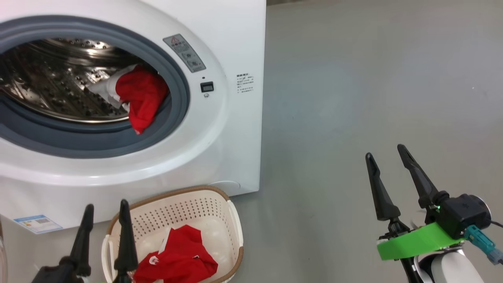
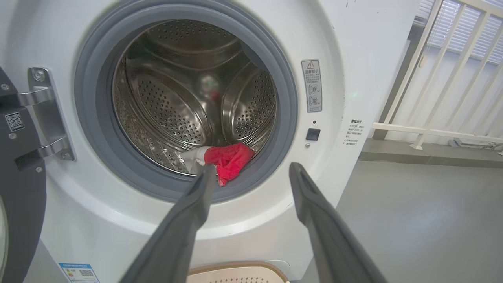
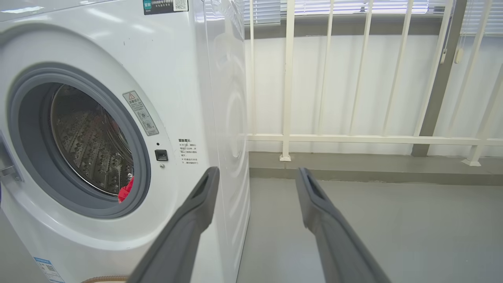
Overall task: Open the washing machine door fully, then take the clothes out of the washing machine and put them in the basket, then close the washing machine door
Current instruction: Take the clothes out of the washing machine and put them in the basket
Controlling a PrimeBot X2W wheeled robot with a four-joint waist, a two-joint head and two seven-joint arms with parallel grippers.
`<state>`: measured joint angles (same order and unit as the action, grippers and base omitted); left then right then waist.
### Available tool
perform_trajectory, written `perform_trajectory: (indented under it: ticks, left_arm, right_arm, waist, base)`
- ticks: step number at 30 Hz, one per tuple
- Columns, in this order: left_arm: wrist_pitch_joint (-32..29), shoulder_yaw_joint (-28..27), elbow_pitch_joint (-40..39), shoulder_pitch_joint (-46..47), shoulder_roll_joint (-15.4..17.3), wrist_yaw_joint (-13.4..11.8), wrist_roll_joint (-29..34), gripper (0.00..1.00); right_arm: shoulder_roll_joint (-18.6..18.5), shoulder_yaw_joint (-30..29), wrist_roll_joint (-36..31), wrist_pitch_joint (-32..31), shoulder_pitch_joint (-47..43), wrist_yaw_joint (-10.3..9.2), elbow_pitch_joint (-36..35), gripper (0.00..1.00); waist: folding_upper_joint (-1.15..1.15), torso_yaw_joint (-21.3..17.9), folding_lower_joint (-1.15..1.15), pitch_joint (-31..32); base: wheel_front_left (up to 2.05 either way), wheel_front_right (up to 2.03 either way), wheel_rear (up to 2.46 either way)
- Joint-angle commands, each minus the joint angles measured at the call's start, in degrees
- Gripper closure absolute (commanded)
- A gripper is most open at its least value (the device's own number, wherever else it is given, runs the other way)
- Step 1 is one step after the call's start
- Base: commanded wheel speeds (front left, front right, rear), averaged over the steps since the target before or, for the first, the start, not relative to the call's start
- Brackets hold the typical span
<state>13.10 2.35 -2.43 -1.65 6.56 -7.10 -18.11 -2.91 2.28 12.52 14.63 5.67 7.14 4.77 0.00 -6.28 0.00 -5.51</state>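
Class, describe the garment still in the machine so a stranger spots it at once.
Find the white washing machine. At the right of its steel drum lies a red and white garment. Unlike the red one in the basket below, it hangs over the grey ring.

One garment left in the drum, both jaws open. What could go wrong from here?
1. The red garment in the drum hangs over the grey rubber ring; the left gripper could pinch the ring along with it.
2. The basket sits right by the left gripper; a swing could nudge it.
3. Shutting the washing machine door with fabric on the ring would trap it.
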Motion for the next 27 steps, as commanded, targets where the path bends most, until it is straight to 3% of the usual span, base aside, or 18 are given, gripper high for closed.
perform_trajectory:
  ticks: [1, 27]
  left_arm:
    - [-0.26, -2.08, -2.02, -0.27, 0.84, -0.52, 0.19, 0.0]
    - [-2.52, -1.14, -3.43, -3.03, 0.77, -1.85, -1.03, 0.0]
  right_arm:
    - [0.03, 0.81, -0.44, 0.37, -0.18, 0.35, -1.87, 0.0]
    - [0.03, 2.86, -0.2, 0.37, -1.69, 0.35, -1.47, 0.0]
  waist:
    - [0.0, -0.02, 0.0, 0.88]
    - [0.0, -0.62, 0.0, 2.18]
  base:
    - [0.0, 0.0, 0.0]
    - [0.0, 0.0, 0.0]
